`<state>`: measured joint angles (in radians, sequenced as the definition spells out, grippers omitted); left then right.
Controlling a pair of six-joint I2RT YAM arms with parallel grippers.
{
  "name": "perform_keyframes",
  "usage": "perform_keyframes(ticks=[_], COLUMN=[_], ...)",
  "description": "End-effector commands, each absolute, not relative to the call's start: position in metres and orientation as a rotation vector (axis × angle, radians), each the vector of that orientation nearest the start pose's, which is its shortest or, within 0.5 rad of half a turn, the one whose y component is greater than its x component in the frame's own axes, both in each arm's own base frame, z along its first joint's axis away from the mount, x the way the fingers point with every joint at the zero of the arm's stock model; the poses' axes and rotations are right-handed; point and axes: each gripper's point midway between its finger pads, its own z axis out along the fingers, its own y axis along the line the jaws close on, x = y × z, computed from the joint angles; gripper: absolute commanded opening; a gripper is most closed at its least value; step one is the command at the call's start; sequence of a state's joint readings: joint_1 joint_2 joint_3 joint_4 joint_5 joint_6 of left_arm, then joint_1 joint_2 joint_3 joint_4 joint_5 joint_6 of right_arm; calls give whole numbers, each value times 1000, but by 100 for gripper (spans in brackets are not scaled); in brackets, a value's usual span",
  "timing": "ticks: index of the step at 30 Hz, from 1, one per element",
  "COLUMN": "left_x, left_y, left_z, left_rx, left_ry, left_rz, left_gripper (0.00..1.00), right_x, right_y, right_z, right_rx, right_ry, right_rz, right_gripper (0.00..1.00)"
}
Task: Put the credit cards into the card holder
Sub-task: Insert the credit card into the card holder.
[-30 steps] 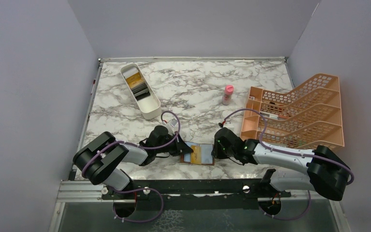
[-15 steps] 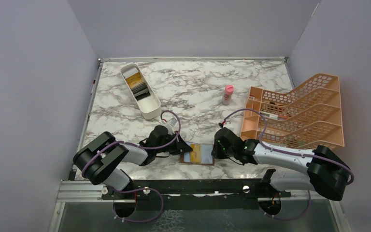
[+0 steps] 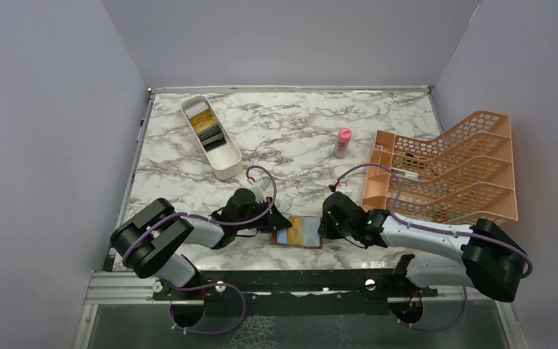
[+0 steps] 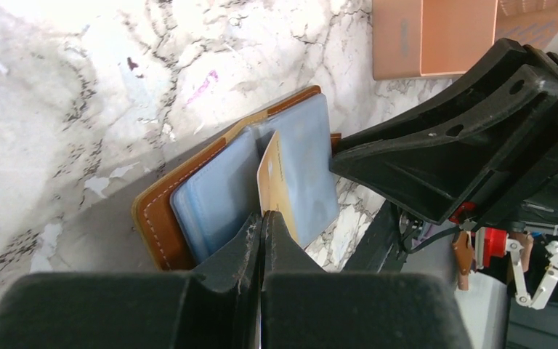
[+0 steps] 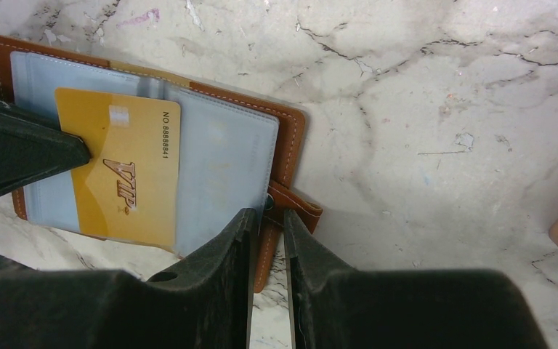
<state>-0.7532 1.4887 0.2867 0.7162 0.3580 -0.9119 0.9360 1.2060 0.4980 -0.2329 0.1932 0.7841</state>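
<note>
The brown card holder (image 5: 291, 138) lies open on the marble near the front edge, its blue-grey sleeves (image 4: 218, 196) facing up. A gold credit card (image 5: 127, 174) marked VIP lies partly in a sleeve, and my left gripper (image 4: 265, 215) is shut on its edge. From the right, my right gripper (image 5: 267, 215) is part open around the holder's edge at the strap with the snap. In the top view the left gripper (image 3: 285, 222) and right gripper (image 3: 322, 227) flank the holder (image 3: 282, 237). More credit cards (image 3: 207, 128), gold and dark, sit in the white tray.
The white oblong tray (image 3: 224, 161) stands at the back left. A small pink bottle (image 3: 343, 142) stands mid-table. An orange lattice rack (image 3: 450, 171) fills the right side, close behind my right arm. The table's front rail runs just below the holder.
My left gripper has shifted slightly at the card; the card holder and the right arm have stayed put.
</note>
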Motion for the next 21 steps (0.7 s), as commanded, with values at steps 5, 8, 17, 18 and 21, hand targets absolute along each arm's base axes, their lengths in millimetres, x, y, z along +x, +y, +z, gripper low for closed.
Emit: perform_keyframes(ticks=[5, 8, 17, 18, 21], left_x=[180, 175, 161, 161, 161], left_y=[-301, -300, -296, -296, -296], left_z=[47, 42, 22, 21, 16], left_rx=[211, 194, 23, 16, -12], left_ry=[2280, 2312, 2454, 2462, 2483], left_rz=[-1311, -1322, -1348, -1346, -1320], left_gripper=[0, 0, 0, 0, 0], right_x=[160, 161, 162, 162, 161], right_y=[210, 210, 211, 210, 210], right_z=[18, 18, 20, 20, 20], right_rx=[-127, -130, -123, -122, -123], right_ry=[2577, 2576, 2570, 2571, 2572], right_rz=[437, 436, 440, 438, 438], right_gripper=[25, 25, 25, 25, 25])
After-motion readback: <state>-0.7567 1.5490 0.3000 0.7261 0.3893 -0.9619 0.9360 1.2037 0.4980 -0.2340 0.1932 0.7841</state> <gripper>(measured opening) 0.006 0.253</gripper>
